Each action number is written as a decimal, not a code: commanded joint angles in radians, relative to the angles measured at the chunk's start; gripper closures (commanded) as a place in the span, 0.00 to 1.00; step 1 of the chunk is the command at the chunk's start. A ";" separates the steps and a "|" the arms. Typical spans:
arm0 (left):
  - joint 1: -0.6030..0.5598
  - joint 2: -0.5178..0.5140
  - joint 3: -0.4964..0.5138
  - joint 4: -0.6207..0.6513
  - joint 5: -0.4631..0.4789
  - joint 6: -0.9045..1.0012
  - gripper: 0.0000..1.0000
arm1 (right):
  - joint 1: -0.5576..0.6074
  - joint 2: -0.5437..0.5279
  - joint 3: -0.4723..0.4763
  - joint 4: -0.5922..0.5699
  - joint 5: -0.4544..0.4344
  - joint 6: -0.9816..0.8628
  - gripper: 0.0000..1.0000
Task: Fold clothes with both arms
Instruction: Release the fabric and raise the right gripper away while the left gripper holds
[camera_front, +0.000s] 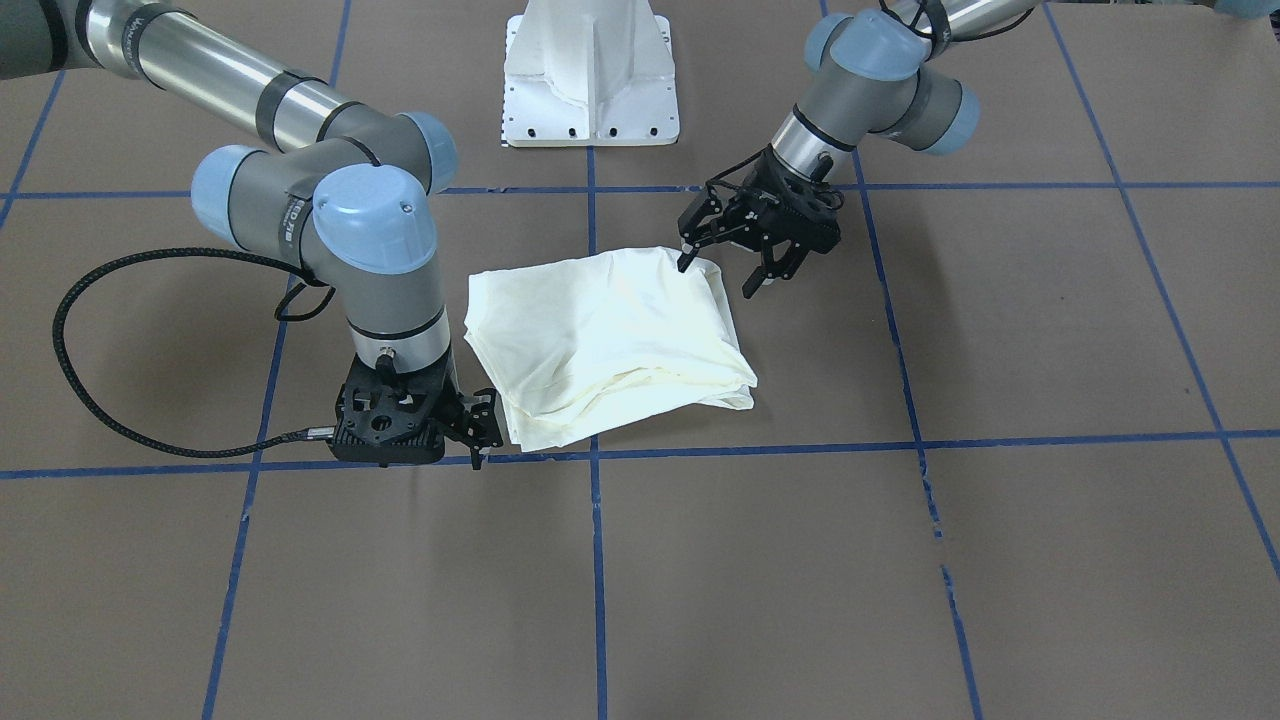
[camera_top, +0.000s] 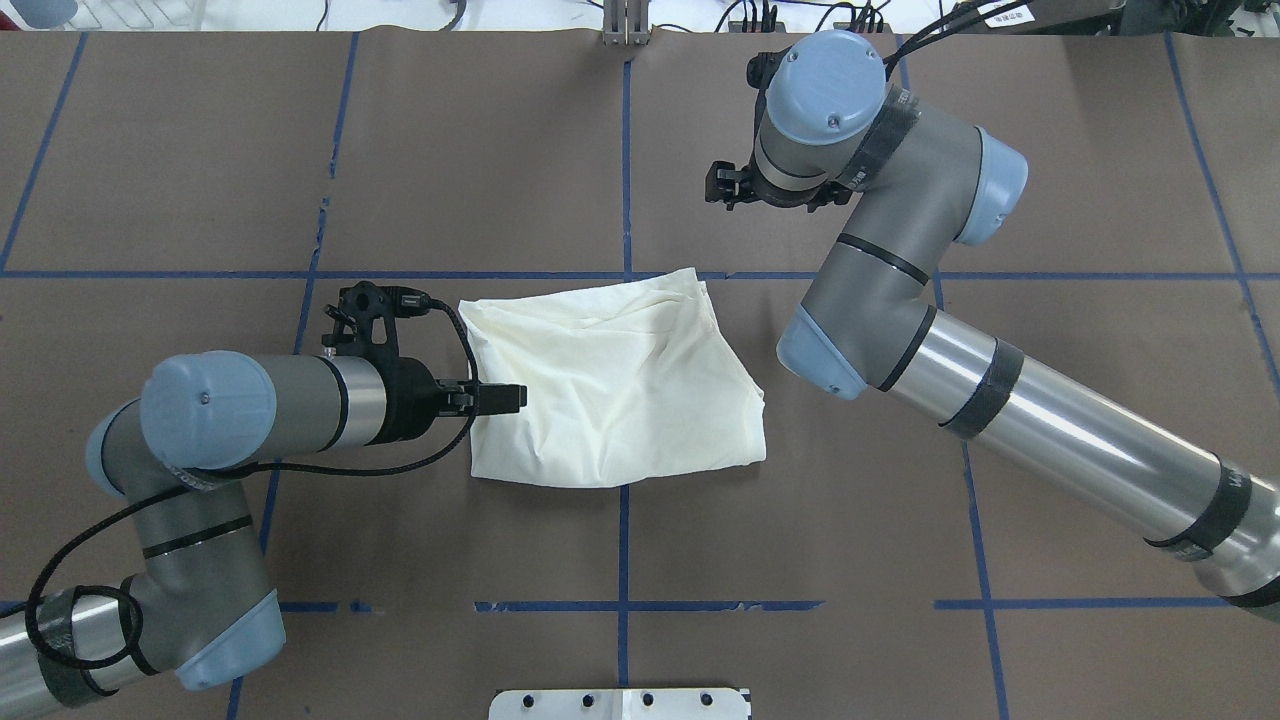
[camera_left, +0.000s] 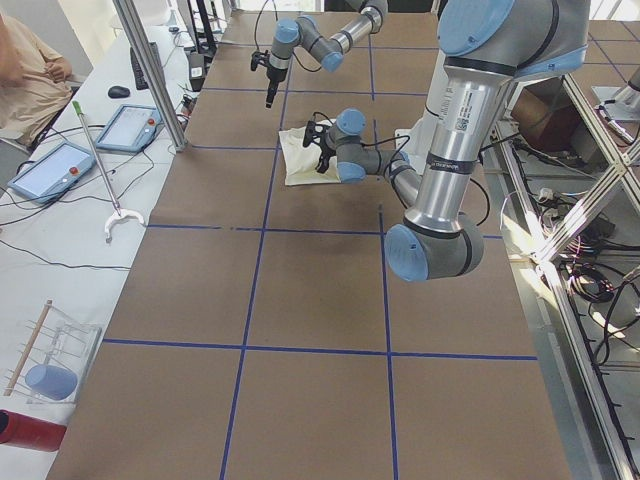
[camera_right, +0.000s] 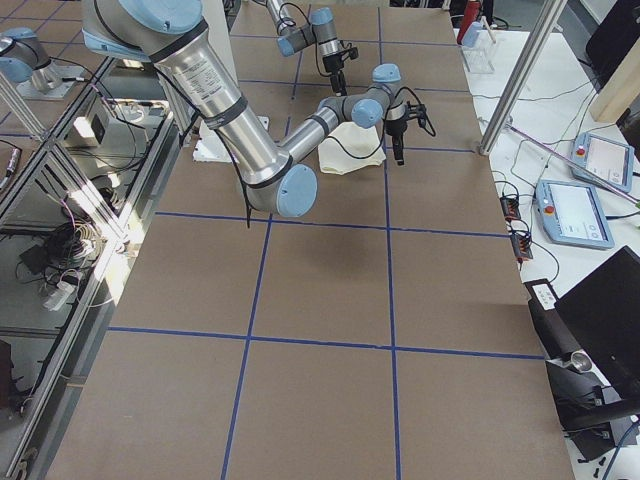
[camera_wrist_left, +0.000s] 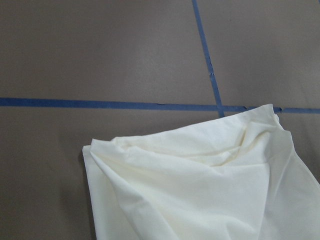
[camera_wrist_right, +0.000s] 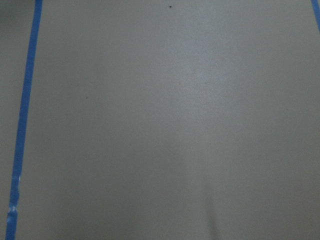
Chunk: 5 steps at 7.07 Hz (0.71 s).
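Observation:
The clothes are one cream-white shirt folded into a rumpled rectangle on the brown table, with only plain cream fabric showing. My left gripper is open and low at the shirt's corner nearest the robot, one fingertip at the fabric edge, holding nothing. The left wrist view looks down on the shirt. My right gripper points down beside the shirt's opposite corner; it looks open and empty. The right wrist view shows only bare table.
Blue tape lines cross the brown table cover. The white pedestal base stands behind the shirt. A side bench with tablets and a seated person lies beyond the table's far edge.

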 joint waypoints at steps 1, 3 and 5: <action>0.051 0.004 0.099 -0.212 0.005 -0.002 0.00 | -0.001 -0.010 0.015 0.000 0.000 0.000 0.00; 0.057 -0.016 0.087 -0.241 0.004 -0.010 0.00 | 0.001 -0.010 0.015 0.000 0.000 0.000 0.00; 0.057 -0.016 0.096 -0.273 0.004 -0.007 0.00 | -0.001 -0.011 0.015 0.000 -0.001 0.000 0.00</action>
